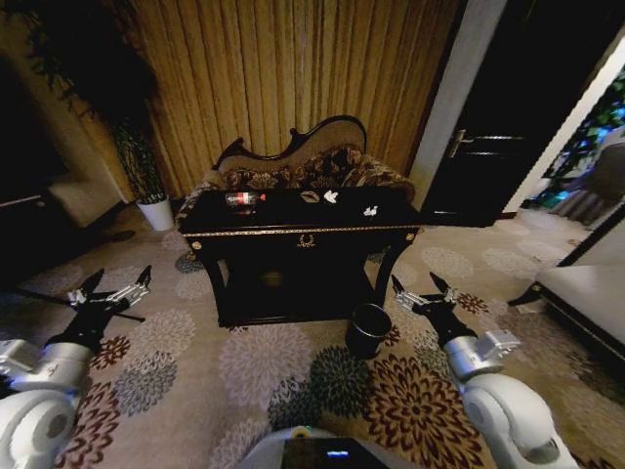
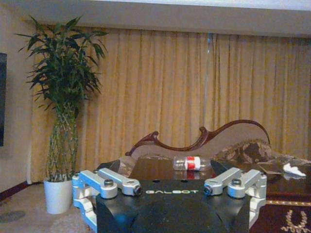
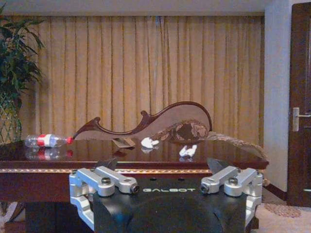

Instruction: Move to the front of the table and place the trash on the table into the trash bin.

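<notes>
We face the black table (image 1: 293, 227) square on, its gold trim running along the front edge, with the curvy-backed sofa (image 1: 311, 161) right behind it and the curtain (image 1: 283, 78) beyond. A tall plant (image 2: 65, 82) in a white pot (image 1: 156, 213) stands off the table's left end. The trash bin (image 1: 367, 329) sits on the patterned carpet (image 1: 264, 366) just by the table's front right leg, close to our right side. Our left hand (image 1: 115, 289) is held level above tabletop height, well left of the table, fingers spread wide and holding nothing. Our right hand (image 1: 423, 291) hovers just right of the bin, also spread wide and empty. Up on the tabletop, the bottle (image 1: 244, 199) with its red label lies on its side toward the left end. The small brown box (image 1: 310, 196) lies near the middle, a white scrap (image 1: 331, 196) just beside it, and another white scrap (image 1: 370, 210) farther right, nearer the front edge.
</notes>
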You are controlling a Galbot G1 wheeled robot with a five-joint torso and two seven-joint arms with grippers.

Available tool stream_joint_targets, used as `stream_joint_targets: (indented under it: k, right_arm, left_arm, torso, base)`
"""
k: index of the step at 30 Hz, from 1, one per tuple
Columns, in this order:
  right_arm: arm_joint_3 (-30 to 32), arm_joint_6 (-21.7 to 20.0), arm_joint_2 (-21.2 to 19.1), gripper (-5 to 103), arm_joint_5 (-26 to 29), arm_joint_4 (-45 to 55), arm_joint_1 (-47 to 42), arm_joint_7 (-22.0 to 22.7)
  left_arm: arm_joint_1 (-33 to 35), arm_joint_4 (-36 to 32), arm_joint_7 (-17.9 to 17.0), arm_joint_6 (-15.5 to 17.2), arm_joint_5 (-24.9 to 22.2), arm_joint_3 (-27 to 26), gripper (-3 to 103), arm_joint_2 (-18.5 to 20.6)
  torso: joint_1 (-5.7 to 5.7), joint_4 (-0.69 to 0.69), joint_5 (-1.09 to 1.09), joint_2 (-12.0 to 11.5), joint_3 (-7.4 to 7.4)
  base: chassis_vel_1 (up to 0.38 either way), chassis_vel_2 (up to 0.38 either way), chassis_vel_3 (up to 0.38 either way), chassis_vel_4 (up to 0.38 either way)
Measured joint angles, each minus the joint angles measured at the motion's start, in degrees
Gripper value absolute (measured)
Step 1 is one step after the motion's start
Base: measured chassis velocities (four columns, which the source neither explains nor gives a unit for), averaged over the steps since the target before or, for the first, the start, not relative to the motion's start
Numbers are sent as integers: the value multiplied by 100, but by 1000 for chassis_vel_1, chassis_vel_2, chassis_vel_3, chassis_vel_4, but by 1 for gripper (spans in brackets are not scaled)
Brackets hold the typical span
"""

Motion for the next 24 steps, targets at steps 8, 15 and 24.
stream_joint_targets:
  k: [8,15,24]
  right_arm:
    - [-16,0,-6,100,-9,-11,10,0]
    - [-44,0,1,100,-50,-30,19,-2]
    - [-48,18,-1,100,-99,-42,20,-7]
  left_arm:
    - [-8,11,5,-5,0,18,100,-2]
    - [-15,24,22,-9,3,20,100,-1]
    - [-2,37,37,-42,7,25,100,-15]
  torso:
    - [0,0,1,0,1]
    - [0,2,0,0,0]
    - [0,0,1,0,0]
  base:
    - [-189,186,194,-184]
    - [-181,197,185,-201]
    - [-203,184,208,-202]
